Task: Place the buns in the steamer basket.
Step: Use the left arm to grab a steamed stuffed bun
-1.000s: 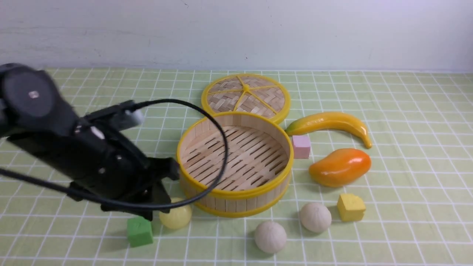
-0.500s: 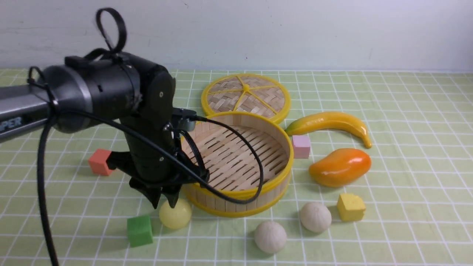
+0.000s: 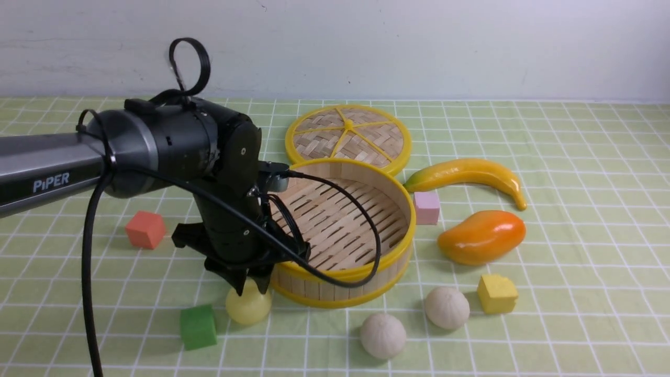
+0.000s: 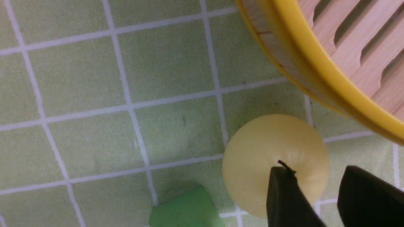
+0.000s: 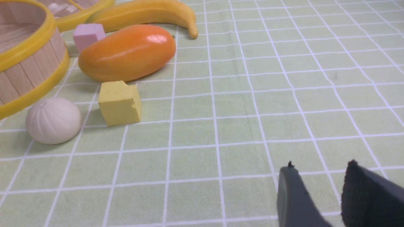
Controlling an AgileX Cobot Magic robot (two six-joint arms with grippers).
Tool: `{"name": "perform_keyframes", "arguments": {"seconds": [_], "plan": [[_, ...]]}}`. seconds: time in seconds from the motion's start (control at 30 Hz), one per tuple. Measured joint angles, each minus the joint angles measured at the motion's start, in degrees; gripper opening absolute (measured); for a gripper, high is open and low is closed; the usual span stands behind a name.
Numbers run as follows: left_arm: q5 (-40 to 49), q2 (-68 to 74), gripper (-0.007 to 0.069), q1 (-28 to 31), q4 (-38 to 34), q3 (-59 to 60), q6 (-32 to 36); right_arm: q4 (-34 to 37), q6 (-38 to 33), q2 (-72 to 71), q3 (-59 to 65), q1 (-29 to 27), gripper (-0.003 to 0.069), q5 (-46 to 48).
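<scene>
The pale yellow bun [image 3: 250, 309] lies on the cloth against the steamer basket [image 3: 335, 273], at its front left. My left gripper [image 3: 251, 287] points down onto this bun, open. In the left wrist view one finger [image 4: 284, 198] overlaps the yellow bun [image 4: 268, 151] and the gap lies at the bun's edge, beside the basket rim [image 4: 331, 78]. Two off-white buns [image 3: 382, 335] [image 3: 446, 307] rest in front of the empty basket. My right gripper [image 5: 320, 165] hovers open over bare cloth, with one off-white bun [image 5: 53, 120] far from it.
The woven lid [image 3: 348, 137] lies behind the basket. To the basket's right are a banana [image 3: 466, 175], a mango [image 3: 481, 235], a pink cube [image 3: 426, 207] and a yellow cube [image 3: 497, 294]. A green cube [image 3: 198, 326] sits beside the yellow bun, a red cube [image 3: 145, 229] farther left.
My left arm has come down from higher up at the left and turned its gripper downward over the yellow bun, then sunk a little onto it. The red cube has come into sight.
</scene>
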Motion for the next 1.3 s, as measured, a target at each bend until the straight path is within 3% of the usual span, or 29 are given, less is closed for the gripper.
{"name": "perform_keyframes", "arguments": {"seconds": [1.13,1.3], "plan": [[0.9,2.91,0.0237,0.0,1.16,0.0,0.05,0.0,0.0,0.0,0.0,0.0,0.0239,0.0],[1.55,2.91,0.0146,0.0,1.16,0.0,1.08,0.0,0.0,0.0,0.0,0.0,0.0239,0.0]]}}
